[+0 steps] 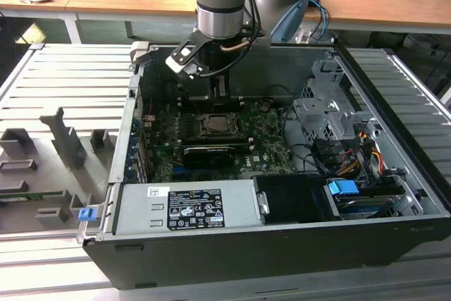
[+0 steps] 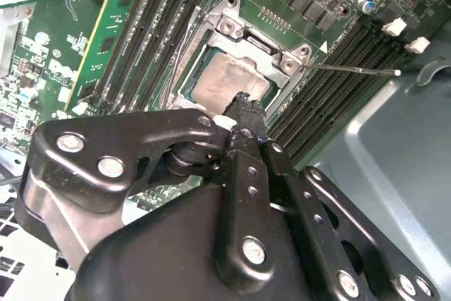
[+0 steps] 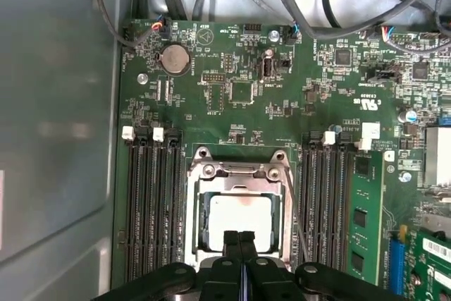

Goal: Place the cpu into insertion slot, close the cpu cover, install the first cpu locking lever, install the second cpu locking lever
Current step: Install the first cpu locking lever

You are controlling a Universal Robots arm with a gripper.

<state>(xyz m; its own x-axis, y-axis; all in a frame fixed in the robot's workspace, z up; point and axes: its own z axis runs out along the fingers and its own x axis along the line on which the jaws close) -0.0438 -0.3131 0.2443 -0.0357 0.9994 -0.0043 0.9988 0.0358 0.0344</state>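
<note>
The cpu [image 3: 236, 218] lies flat in the insertion slot [image 3: 192, 211] on the green board, its pale metal face showing in both wrist views [image 2: 227, 80]. The cpu cover [image 3: 237, 172] lies down around it as a silver frame [image 2: 248, 34]. One thin locking lever [image 2: 352, 70] sticks out from the socket's corner, away from the board. My gripper [image 3: 239, 239] is shut with nothing between its fingers. Its tips [image 2: 245, 101] hang just over the edge of the socket. In the exterior view the gripper [image 1: 219, 91] hangs inside the open computer case, above the socket [image 1: 215, 125].
Black memory slots [image 3: 151, 202] flank the socket on both sides. A green card [image 3: 366, 223] stands beside them. Cables [image 3: 331, 5] run along the board's far edge. The case wall [image 3: 56, 139] is close by. A drive cage [image 1: 331, 118] and power supply [image 1: 187, 206] sit in the case.
</note>
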